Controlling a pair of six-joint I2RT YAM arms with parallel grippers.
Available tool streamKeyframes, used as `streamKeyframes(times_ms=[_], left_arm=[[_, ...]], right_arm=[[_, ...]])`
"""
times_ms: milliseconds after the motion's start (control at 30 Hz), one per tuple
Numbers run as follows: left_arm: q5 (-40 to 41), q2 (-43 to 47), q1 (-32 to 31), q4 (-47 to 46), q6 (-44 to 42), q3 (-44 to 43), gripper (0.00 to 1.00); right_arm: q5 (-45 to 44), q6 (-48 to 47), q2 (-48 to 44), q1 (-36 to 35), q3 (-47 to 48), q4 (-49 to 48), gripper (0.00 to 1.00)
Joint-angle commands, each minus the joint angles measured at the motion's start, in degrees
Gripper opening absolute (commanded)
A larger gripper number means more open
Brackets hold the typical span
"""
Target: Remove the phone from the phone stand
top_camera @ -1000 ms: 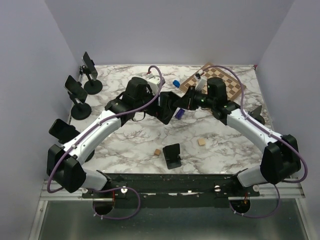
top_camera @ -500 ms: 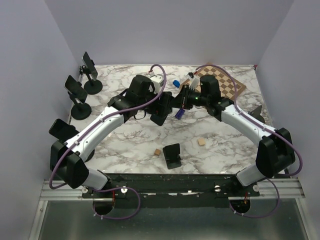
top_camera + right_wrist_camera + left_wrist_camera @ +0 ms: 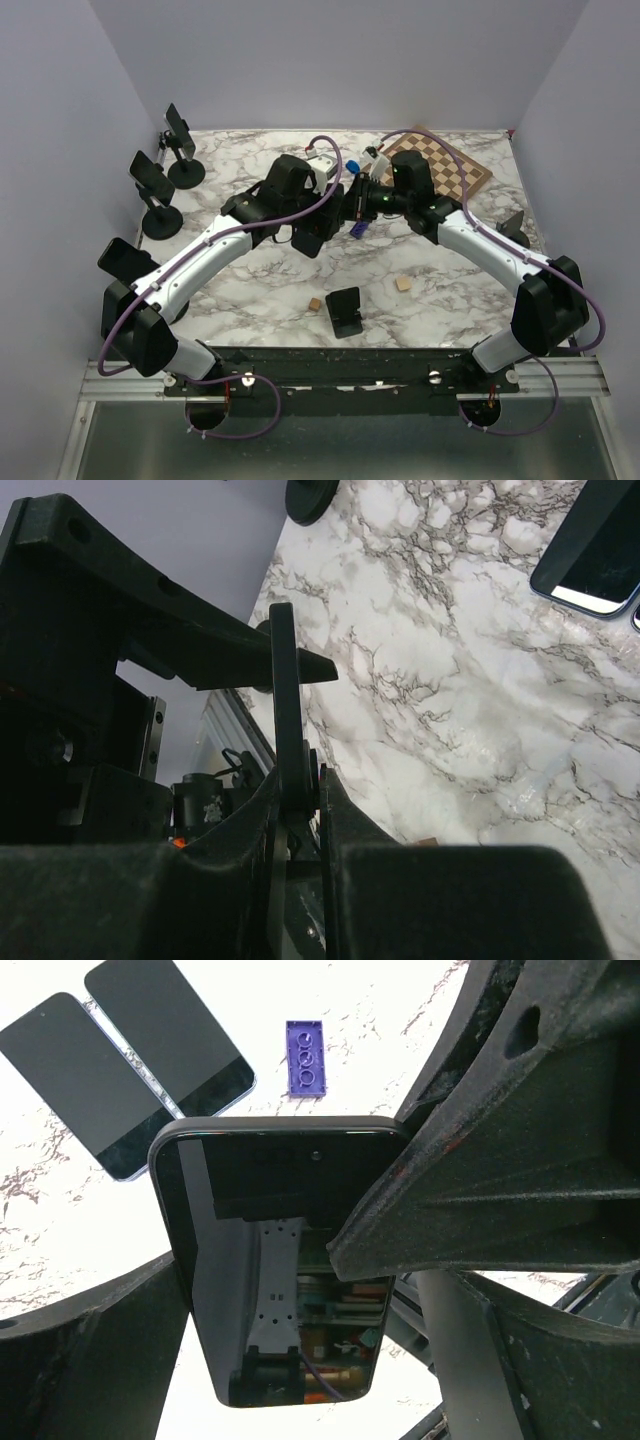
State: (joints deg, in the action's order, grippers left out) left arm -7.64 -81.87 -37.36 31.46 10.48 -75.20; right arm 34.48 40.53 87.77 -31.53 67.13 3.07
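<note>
A black phone with a dark glossy screen hangs above the table's middle, between both grippers. My left gripper is open around it; the left wrist view shows the screen face-on between my fingers. My right gripper comes from the right and is shut on the phone's edge; the right wrist view shows the phone edge-on, pinched between my fingers. A small black phone stand sits empty near the front edge. I cannot tell whether any stand part still clings to the phone.
Two more phones lie flat beside a purple brick. Phones on round-base stands line the left side. A chessboard lies back right. Two wooden cubes sit near the front.
The right gripper has shifted left and slightly nearer, towards the left one. The right gripper has brought the phone up to the left gripper.
</note>
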Motion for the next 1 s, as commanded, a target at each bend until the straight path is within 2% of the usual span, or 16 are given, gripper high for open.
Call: streamKeyframes(times_ms=[0, 133, 367, 400, 467, 500, 533, 567, 633, 733, 867, 967], left_arm=[[2.64, -0.52, -0.67, 1.21, -1.32, -1.52, 0.93], [2.67, -0.33, -0.69, 1.08, -1.5, -1.44, 0.76], [3.69, 0.17, -0.7, 0.89, -1.87, -1.17, 0.34], [3.88, 0.22, -0.7, 0.97, -1.87, -1.11, 0.27], [4.44, 0.3, -0.7, 0.89, -1.87, -1.09, 0.2], [4.74, 0.36, -0.76, 0.8, -1.87, -1.01, 0.12], [5.03, 0.35, -0.7, 0.64, -1.87, -0.92, 0.03], [5.4, 0.39, -0.69, 0.52, -1.87, -0.75, 0.0], [6.18, 0.64, -0.69, -0.43, -1.93, 0.1, 0.0], [9.25, 0.3, -0.65, -1.21, -1.96, 0.82, 0.0], [15.01, -2.01, 0.1, -0.21, -0.27, 0.28, 0.0], [16.36, -4.41, 2.38, 0.34, 2.41, 0.05, 0.0]], right_arm=[[2.25, 1.23, -0.66, -0.64, 1.95, -1.31, 0.01], [2.17, 1.15, -1.03, -0.6, 1.56, -1.38, 0.01], [2.41, 1.86, -1.24, -0.71, 0.48, -2.47, 0.03], [1.87, 2.0, -1.41, -0.71, 0.31, -2.47, 0.12], [-0.16, 2.27, -2.15, -0.72, -0.3, -2.17, 0.43], [-1.6, 2.25, -2.69, -0.73, -0.41, -1.23, 0.56], [-3.67, 2.12, -3.13, -0.72, -0.51, -0.25, 0.65], [-5.24, 1.87, -3.7, -0.73, -0.51, 1.09, 0.74], [-9.34, 1.08, -4.41, -0.72, -0.06, 4.35, 0.87], [-20.29, -0.47, -5.9, -0.44, 1.77, 12.31, 0.98], [-37.48, -0.1, -9.75, 1.12, 1.65, 21.43, 1.0], [-42.33, -1.81, -12.0, 3.14, 1.16, 25.54, 1.0]])
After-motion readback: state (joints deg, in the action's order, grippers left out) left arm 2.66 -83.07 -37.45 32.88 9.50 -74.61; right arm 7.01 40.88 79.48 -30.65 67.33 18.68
